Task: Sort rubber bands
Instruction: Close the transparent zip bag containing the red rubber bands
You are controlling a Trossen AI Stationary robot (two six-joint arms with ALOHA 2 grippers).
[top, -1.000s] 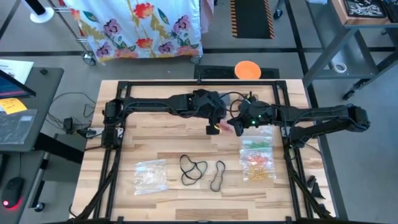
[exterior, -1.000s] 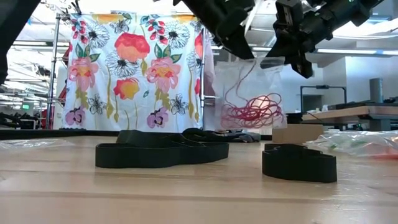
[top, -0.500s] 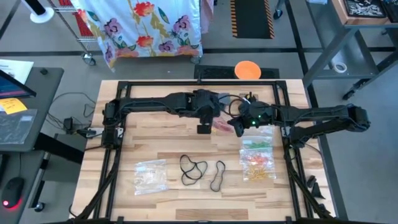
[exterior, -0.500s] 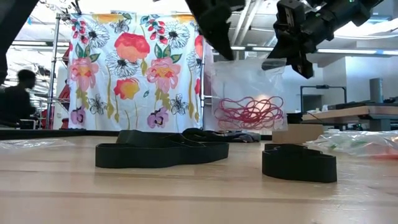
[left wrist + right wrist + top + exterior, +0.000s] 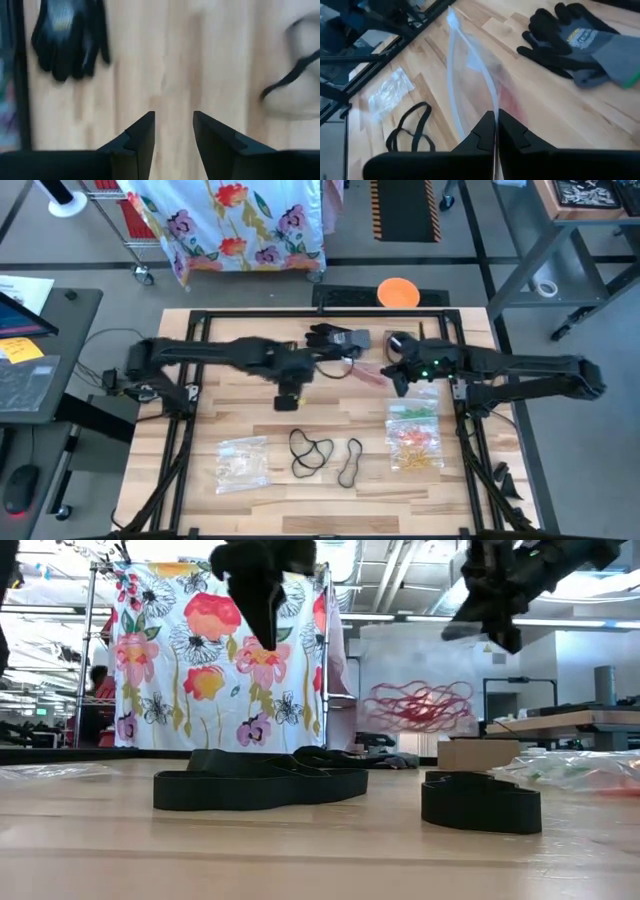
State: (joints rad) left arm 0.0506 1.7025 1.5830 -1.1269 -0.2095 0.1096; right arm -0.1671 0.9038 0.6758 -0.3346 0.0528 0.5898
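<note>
Bag-holding is the step judged to be in hand. The right gripper [image 5: 397,378] is clenched on the rim of a clear plastic bag [image 5: 470,80], which is lifted off the table with a tangle of red rubber bands [image 5: 420,705] inside it. The left gripper [image 5: 287,398] is empty, its fingers [image 5: 140,140] parted over bare wood, at about nine o'clock from the right one.

For the step to be done well, the pinch on the bag rim should be kept firm and the mouth kept uppermost, so that the red loops are not spilled. The next loose band should be approached from straight above and pinched at one strand (thin elastic is judged likely to slip or spring aside). Each colour should be taken only to its own bag.

Black rubber bands [image 5: 325,457] lie loose at six o'clock of the table's centre. A bag of green and orange bands [image 5: 414,435] lies at four o'clock, and a bag of pale bands [image 5: 242,461] at seven o'clock.

The surface is a wooden table [image 5: 240,420] of light planks, framed by dark rails. A black glove [image 5: 335,338] lies at twelve o'clock, just beside the lifted bag.

Beyond the table, a flowered cloth [image 5: 190,650] is hung on a rack, an orange disc [image 5: 397,291] lies on the floor, and a person [image 5: 92,700] is partly seen at the far side of the room.
</note>
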